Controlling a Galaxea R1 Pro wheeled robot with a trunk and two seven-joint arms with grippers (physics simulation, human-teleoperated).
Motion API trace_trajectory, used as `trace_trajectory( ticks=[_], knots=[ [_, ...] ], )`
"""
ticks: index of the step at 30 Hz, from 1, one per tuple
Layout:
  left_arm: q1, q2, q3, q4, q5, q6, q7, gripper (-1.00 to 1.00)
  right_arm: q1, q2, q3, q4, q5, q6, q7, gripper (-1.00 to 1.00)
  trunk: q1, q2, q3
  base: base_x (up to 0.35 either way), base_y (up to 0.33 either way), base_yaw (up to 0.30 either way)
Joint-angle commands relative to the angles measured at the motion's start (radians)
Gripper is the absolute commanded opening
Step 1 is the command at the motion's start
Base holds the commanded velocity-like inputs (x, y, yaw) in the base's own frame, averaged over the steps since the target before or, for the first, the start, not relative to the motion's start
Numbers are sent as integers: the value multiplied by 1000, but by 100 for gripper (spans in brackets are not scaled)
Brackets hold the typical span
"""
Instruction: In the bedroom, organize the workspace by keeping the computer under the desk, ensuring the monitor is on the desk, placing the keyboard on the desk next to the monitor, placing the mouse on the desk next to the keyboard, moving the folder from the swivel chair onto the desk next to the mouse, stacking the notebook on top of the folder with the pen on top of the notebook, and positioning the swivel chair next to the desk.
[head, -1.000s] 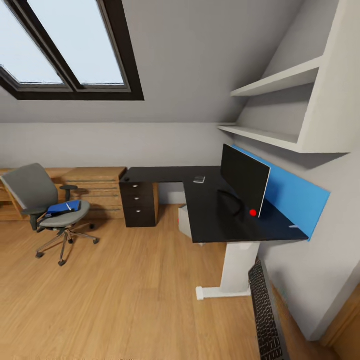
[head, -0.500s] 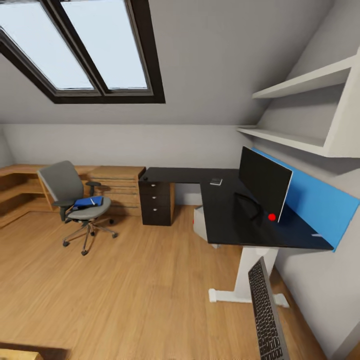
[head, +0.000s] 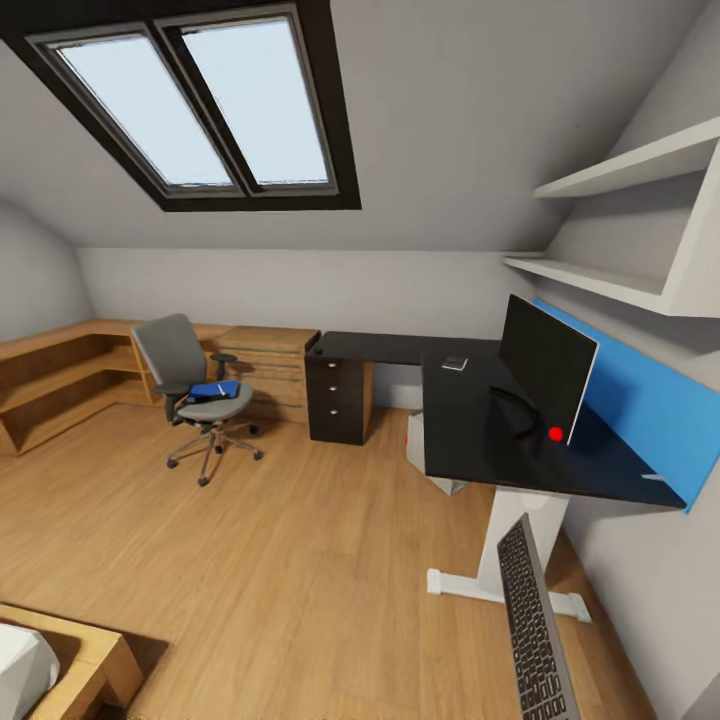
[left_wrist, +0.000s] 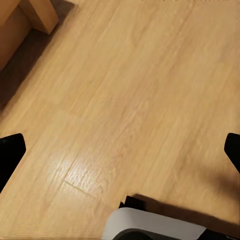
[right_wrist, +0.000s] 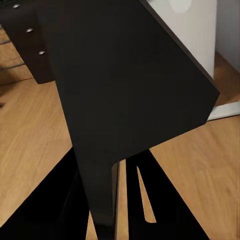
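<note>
The keyboard (head: 535, 625) is carried edge-up in the right gripper's closed jaws, near the desk's (head: 470, 420) end edge, probably for placing beside the monitor (head: 545, 370) along the back edge. The left gripper's jaws stand wide over bare floor (left_wrist: 130, 100).

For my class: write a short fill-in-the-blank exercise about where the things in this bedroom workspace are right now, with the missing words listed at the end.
1. The monitor stands on the ____.
2. The blue items lie on the seat of the ____.
3. The keyboard is not yet on the desk; it is held up above the wooden ____.
4. The computer sits ____ the desk.

Missing words: desk; swivel chair; floor; under
</note>
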Motion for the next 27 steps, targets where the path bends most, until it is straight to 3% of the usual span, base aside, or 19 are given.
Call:
trace_trajectory(
  ticks=[1, 11, 21, 27],
  knots=[
    [0, 0, -6, -2, 5, -2, 5, 100, -1, -1, 6, 0, -9, -2, 6, -100, 0, -1, -1, -18, -18, 13],
    [1, -3, -6, -3, 3, -9, 4, 100, -1, 0, 5, 0, -10, -2, 6, -100, 0, -1, -1, -2, -2, 1],
    [0, 2, -6, -12, 7, -10, 9, 100, -1, 0, 5, 0, -10, -2, 6, -100, -38, 69, 30, -8, 0, 0],
    [0, 3, -5, -13, 7, -10, 8, 100, -1, 0, 5, 0, -10, -2, 6, -100, -61, 111, 49, -265, 0, 0]
  ],
)
